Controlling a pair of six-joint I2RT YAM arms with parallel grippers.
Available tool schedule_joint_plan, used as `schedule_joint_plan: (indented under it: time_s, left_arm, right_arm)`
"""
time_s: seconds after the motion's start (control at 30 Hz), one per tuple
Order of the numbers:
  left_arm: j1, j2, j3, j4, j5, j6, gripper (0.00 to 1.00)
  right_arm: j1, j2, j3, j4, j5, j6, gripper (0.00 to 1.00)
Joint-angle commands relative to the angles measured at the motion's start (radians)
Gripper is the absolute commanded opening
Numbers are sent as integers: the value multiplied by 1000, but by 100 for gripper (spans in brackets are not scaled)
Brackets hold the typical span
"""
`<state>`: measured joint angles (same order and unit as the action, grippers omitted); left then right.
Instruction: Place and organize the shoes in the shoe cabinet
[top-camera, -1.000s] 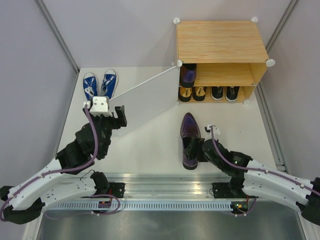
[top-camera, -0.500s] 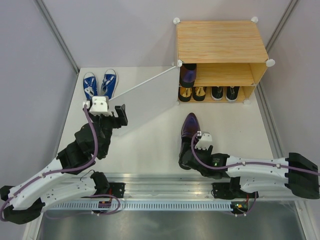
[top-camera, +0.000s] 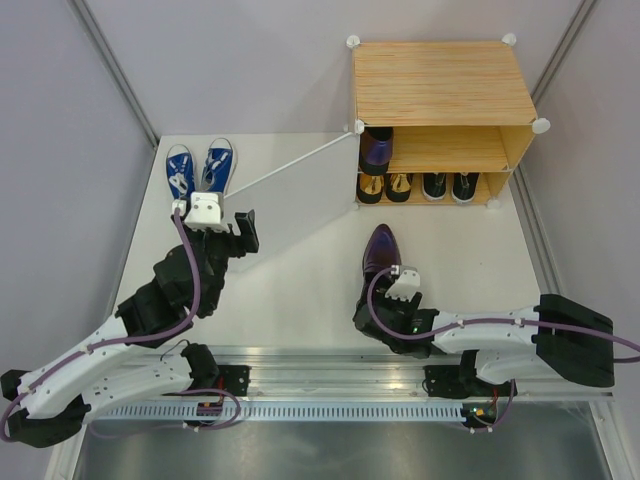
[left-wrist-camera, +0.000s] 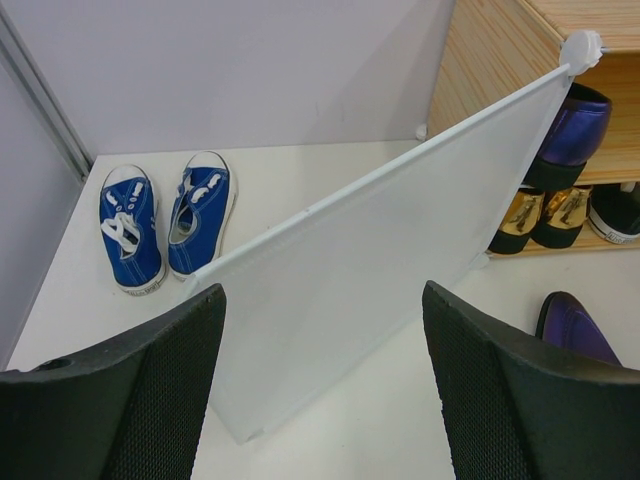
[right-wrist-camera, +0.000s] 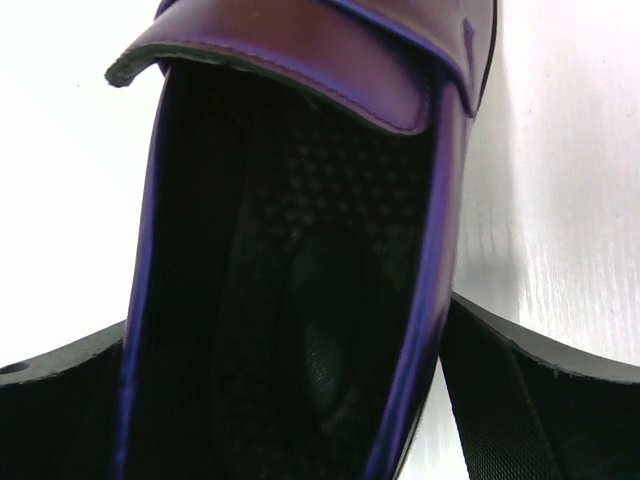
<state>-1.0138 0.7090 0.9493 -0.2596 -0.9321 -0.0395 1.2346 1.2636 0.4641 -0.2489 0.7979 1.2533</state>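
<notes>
Near the front of the tabletop (top-camera: 300, 290), right of centre, a lone purple dress shoe (top-camera: 380, 255) lies with its toe toward the shoe cabinet (top-camera: 440, 85). The right pincer (right-wrist-camera: 300, 375) stands over its heel end with jaws wide apart, one on each side of the shoe's opening, gripping nothing yet. The step in hand looks like picking up this shoe to join the matching purple shoe (top-camera: 376, 148) at the left end of the upper shelf. The gold shoes (top-camera: 385, 187) and black shoes (top-camera: 450, 186) fill the lower shelf. Next, the jaws need to settle lower around the shoe's sides and close firmly before any lift, since smooth leather could slip. The left pincer (left-wrist-camera: 320, 390), also apart and holding nothing, hovers just before the free edge of the swung-open white door panel (left-wrist-camera: 380, 270). The blue sneakers (left-wrist-camera: 165, 215) wait at the far left, well apart from the cabinet.
</notes>
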Motion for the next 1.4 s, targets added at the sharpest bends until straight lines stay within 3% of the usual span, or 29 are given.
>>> schedule_joint_plan:
  time_s: [0.0,0.2,0.3,0.4,0.53,0.67,0.7,0.73,0.8,0.87,1.37]
  left_arm:
    - [4,0,3,-3,19,6,82]
    - [4,3,2,-6,33,3,83]
    - [4,4,0,-6,38,1,83]
    - [4,10,0,-7,41,1,83]
    - [4,21,2,-10,47,0,83]
    - [4,24,3,-13,52,-2,83]
    - [4,24,3,-13,53,-2,83]
    - [3,23,3,-15,53,-2,83]
    - [4,27,3,-15,53,0,84]
    - [4,32,3,-15,56,1,84]
    - [4,40,6,-24,72,0,84]
  right_arm:
    - [-56,20,-81,59,23,-70,95]
    - [-136,-12,-91,62,-38,-184,71]
    - [-162,-24,-87,62,-92,-254,52]
    - [-162,-49,-50,43,-160,-383,43]
    - [-138,-49,57,-108,-229,-434,38]
    - [-115,-43,99,-153,-195,-451,50]
    - [-115,-41,91,-148,-193,-453,67]
    - [-115,-36,87,-141,-193,-454,75]
    - [-115,-15,74,-144,-186,-430,91]
    - [-113,0,64,-135,-187,-405,98]
    - [-115,-53,47,-89,-118,-227,98]
